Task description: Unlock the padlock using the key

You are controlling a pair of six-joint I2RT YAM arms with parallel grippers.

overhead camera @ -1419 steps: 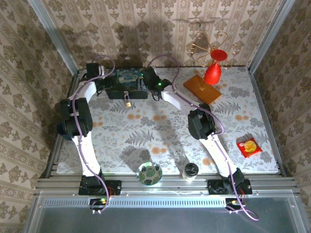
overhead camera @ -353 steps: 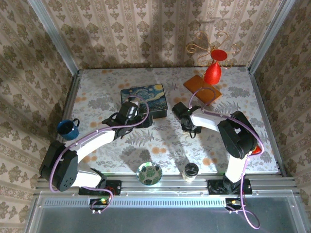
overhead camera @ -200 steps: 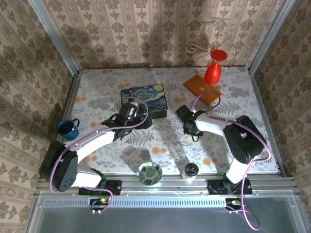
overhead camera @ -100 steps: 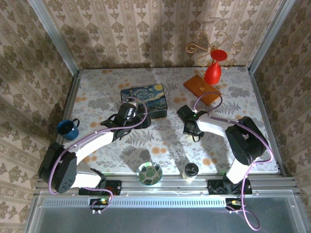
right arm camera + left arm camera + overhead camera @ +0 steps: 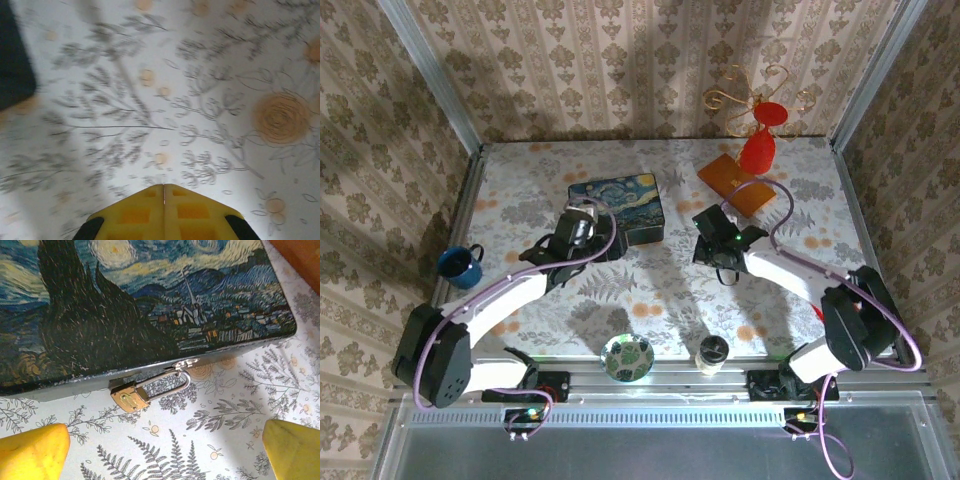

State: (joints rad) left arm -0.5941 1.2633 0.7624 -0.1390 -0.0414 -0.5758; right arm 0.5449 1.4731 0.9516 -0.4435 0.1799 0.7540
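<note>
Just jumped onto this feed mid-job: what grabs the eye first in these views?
The dark blue starry-painting box left of centre stands out first, with the small brass padlock looped through its front hasp. The left gripper hovers open right in front of that padlock, while the right gripper is shut over the floral tablecloth to the box's right. A bright red ornament marks the far right corner.

One padlock (image 5: pixel 131 396), one painted box (image 5: pixel 616 205), one blue mug (image 5: pixel 459 265), one red vase (image 5: pixel 757 150).
</note>
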